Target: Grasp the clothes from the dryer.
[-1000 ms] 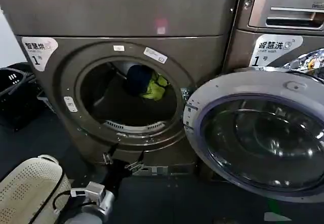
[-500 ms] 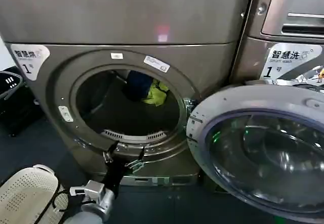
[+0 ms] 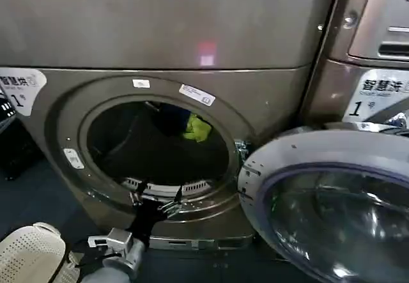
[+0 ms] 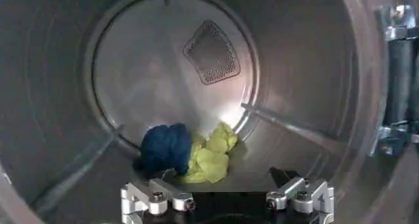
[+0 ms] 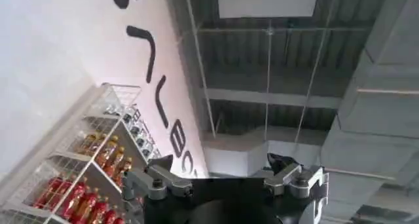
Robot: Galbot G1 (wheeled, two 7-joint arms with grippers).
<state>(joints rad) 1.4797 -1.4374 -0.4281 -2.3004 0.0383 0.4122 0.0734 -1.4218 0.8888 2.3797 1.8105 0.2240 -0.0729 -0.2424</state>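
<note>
The dryer [image 3: 192, 34] stands with its porthole open and its glass door [image 3: 332, 219] swung out to the right. The clothes lie at the back of the drum: a navy garment [image 4: 163, 147] beside a lime garment [image 4: 211, 158], also seen through the porthole as the clothes [image 3: 195, 128]. My left gripper [image 3: 156, 197] is at the porthole's lower lip, well short of the pile. In its wrist view the left gripper [image 4: 222, 177] is open and holds nothing. My right gripper [image 5: 219, 163] is open, empty and aimed at the ceiling.
A second machine [image 3: 377, 46] stands to the right of the dryer. A white perforated basket [image 3: 29, 254] sits on the floor at the lower left. A dark crate [image 3: 6, 114] is at the left edge. The right wrist view shows a shelf of bottles [image 5: 85, 173].
The dryer now looks larger and its opening sits further left in the head view. My left gripper has stayed at the same height. The clothes have not moved.
</note>
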